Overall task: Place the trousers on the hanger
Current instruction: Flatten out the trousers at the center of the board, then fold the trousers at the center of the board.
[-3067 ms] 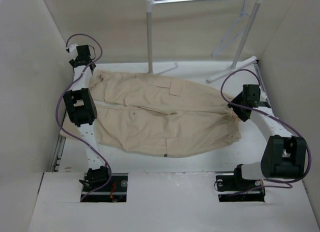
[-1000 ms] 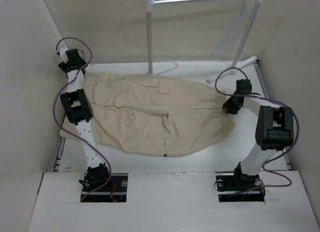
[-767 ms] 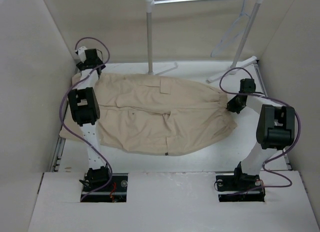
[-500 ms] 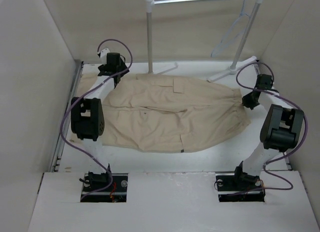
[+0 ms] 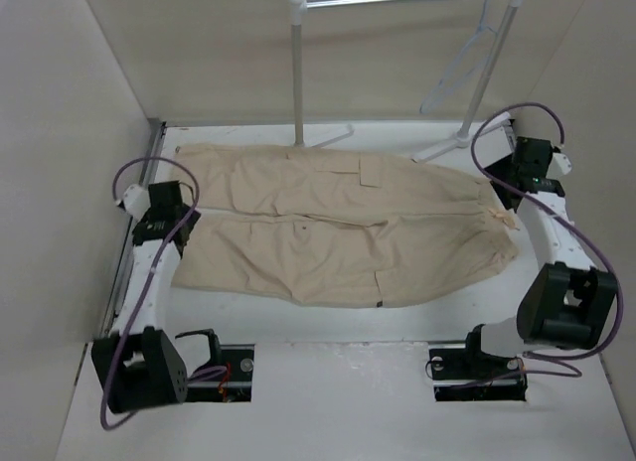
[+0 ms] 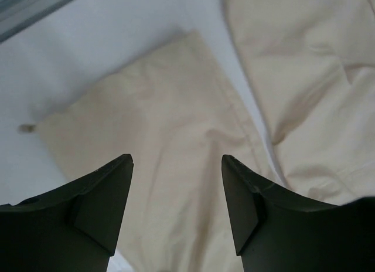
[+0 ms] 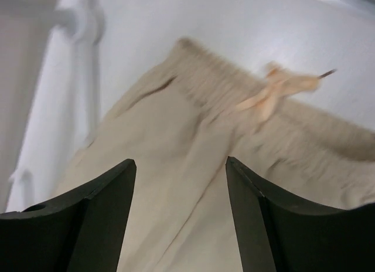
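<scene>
Trousers (image 5: 338,223) flat on tabletop (image 5: 397,322), legs left, waist right. Left end effector (image 6: 176,160) over cuff (image 6: 117,131), right end effector (image 7: 180,163) over drawstring (image 7: 275,87), both empty with jaws apart. Risk: a one-layer pinch slips and the cloth sags short of the hanger (image 5: 462,69) (it's up on the rack (image 5: 296,64), far corner).

No legible text, labels, brands, numbers or signs in any view.
</scene>
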You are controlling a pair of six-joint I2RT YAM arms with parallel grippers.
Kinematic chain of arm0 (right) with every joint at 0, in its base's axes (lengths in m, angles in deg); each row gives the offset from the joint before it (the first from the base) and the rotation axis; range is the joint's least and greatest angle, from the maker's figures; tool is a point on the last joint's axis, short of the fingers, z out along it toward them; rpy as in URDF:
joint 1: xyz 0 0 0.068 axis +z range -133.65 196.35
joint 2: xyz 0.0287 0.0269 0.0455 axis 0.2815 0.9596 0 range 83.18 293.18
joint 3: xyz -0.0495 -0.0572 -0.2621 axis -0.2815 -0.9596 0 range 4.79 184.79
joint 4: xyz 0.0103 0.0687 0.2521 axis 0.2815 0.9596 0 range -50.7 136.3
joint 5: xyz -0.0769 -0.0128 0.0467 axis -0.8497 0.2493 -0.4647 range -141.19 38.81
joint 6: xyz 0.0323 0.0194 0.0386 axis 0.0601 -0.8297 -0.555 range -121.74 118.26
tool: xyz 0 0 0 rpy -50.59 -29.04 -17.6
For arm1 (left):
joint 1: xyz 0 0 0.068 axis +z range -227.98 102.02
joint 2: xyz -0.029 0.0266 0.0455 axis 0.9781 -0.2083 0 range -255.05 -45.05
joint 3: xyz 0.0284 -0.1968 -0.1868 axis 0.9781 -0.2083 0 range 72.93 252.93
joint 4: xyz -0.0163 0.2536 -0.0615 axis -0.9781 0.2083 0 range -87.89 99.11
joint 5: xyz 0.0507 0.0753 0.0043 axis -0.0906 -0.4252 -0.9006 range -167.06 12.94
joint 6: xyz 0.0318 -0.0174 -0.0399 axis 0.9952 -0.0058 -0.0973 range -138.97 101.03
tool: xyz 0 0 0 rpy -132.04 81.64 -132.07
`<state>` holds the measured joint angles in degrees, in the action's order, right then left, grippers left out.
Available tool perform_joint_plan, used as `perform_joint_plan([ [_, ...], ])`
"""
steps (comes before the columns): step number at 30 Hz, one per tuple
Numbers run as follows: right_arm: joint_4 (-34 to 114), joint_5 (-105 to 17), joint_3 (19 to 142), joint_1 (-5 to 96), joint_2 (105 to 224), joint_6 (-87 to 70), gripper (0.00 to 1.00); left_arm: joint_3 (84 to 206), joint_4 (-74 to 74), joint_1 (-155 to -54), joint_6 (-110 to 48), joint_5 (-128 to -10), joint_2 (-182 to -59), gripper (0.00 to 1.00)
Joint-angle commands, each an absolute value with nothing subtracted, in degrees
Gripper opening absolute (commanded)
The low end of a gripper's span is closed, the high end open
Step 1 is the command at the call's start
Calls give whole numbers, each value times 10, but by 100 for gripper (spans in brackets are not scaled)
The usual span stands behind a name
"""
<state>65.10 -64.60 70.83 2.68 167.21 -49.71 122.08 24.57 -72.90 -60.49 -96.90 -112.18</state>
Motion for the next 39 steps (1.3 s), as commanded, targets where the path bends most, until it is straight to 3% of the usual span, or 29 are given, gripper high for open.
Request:
perform_joint_plan([
  [1, 642, -649, 690, 110, 1606, -506, 68, 1174, 387, -648, -674, -979, -1037, 59],
  [4, 637, -627, 656, 189, 1568, -510, 62, 1125, 401, -578, -700, -932, -1003, 58],
  [6, 637, -602, 621, 220, 1539, -518, 44, 1096, 382, -566, -721, -914, -1005, 57],
  [8, 646, -571, 583, 228, 1504, -519, 17, 1068, 348, -557, -739, -896, -1019, 56],
  [10, 661, -550, 544, 224, 1460, -518, 9, 1044, 312, -539, -756, -881, -1034, 55],
  [13, 707, -550, 492, 206, 1390, -507, 13, 1021, 261, -530, -772, -883, -1061, 54],
  [18, 752, -543, 400, 129, 1296, -510, 48, 997, 215, -519, -779, -888, -1087, 54],
  [22, 774, -549, 370, 80, 1272, -517, 57, 986, 156, -515, -783, -888, -1122, 40],
  [28, 792, -577, 366, 9, 1295, -565, 59, 1003, 124, -542, -792, -880, -1142, 9],
  [39, 668, -625, 392, -34, 1483, -559, 53, 1027, 188, -578, -796, -896, -1083, 4],
])
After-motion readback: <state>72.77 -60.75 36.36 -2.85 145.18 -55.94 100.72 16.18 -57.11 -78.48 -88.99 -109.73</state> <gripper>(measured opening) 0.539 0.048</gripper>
